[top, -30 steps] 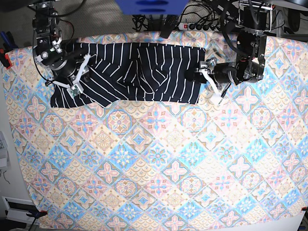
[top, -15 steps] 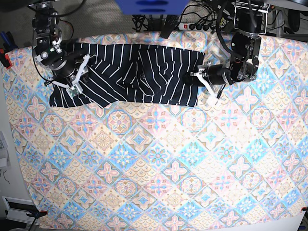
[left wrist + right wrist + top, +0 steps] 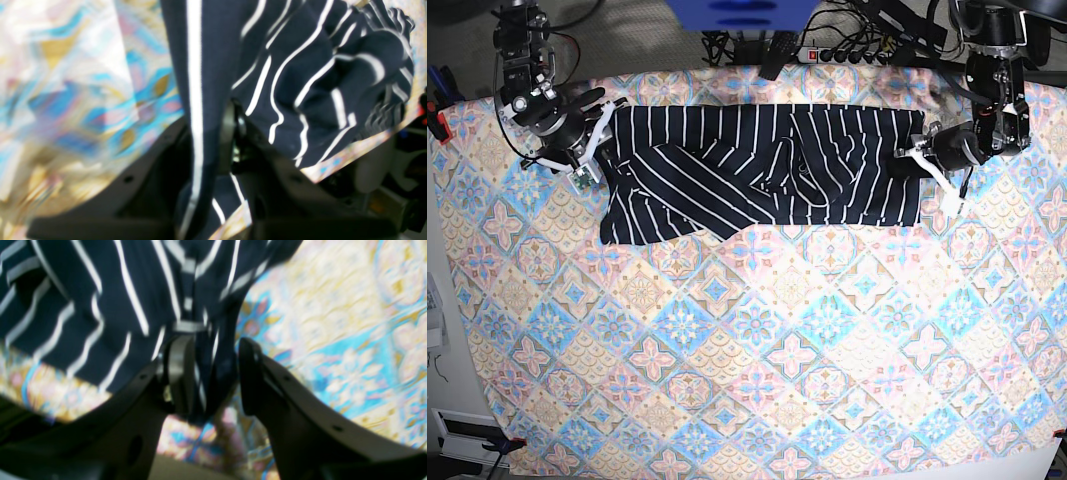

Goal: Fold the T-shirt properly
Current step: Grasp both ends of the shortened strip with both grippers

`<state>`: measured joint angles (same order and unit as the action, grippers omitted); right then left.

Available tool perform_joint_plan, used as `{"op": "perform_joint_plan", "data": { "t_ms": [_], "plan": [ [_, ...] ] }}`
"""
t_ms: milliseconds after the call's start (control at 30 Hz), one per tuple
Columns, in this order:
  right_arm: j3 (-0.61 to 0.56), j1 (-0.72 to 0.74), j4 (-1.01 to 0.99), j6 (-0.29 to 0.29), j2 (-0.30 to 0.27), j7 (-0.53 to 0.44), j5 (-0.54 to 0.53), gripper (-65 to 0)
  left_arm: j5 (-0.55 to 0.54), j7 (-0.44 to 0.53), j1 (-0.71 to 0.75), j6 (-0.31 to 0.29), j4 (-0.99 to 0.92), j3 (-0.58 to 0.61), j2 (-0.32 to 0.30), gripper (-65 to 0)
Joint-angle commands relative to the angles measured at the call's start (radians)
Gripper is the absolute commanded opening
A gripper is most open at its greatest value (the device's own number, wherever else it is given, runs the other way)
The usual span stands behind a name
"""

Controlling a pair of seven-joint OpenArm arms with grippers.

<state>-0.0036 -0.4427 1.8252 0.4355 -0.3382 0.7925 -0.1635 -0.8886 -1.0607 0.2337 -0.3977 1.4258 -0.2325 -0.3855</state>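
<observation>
Base view | left pincer (image 3: 914, 164) clamps T-shirt edge, right pincer (image 3: 599, 148) part open with fabric between its fingers; arms outstretched

The T-shirt (image 3: 757, 170) lies stretched left to right across the far part of the patterned cloth (image 3: 757, 350). The right gripper (image 3: 595, 140) sits at its left end, the left gripper (image 3: 919, 160) at its right end.

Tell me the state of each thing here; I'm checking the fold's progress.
T-shirt: stretched sideways between both arms, wrinkled in the middle, not yet folded small.
Left tool: shut on the T-shirt's edge.
Right tool: fabric between its fingers; grip unclear.
Patterned cloth: spread flat under the shirt.
</observation>
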Motion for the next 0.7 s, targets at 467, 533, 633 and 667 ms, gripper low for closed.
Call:
{"op": "perform_joint_plan", "data": {
  "t_ms": [467,533,633,667],
  "plan": [
    [0.004,0.216,-0.081,-0.004,-0.017,0.095,-0.344,-18.0,0.003,-0.022,-0.010,-0.004,0.014,-0.020,-0.017,-65.0],
    [0.004,0.216,-0.117,-0.004,-0.015,0.095,-0.357,-21.0,0.003,-0.022,-0.010,-0.004,0.014,-0.020,-0.020,-65.0],
    [0.004,0.224,-0.190,-0.004,-0.015,0.092,-0.390,-25.0,0.003,-0.020,-0.010,-0.004,0.014,-0.020,-0.022,-64.9],
    [0.003,0.241,-0.216,-0.004,-0.012,0.094,-0.405,-25.4,0.003,-0.020,-0.010,-0.004,0.014,-0.020,-0.022,-64.9]
  ]
}}
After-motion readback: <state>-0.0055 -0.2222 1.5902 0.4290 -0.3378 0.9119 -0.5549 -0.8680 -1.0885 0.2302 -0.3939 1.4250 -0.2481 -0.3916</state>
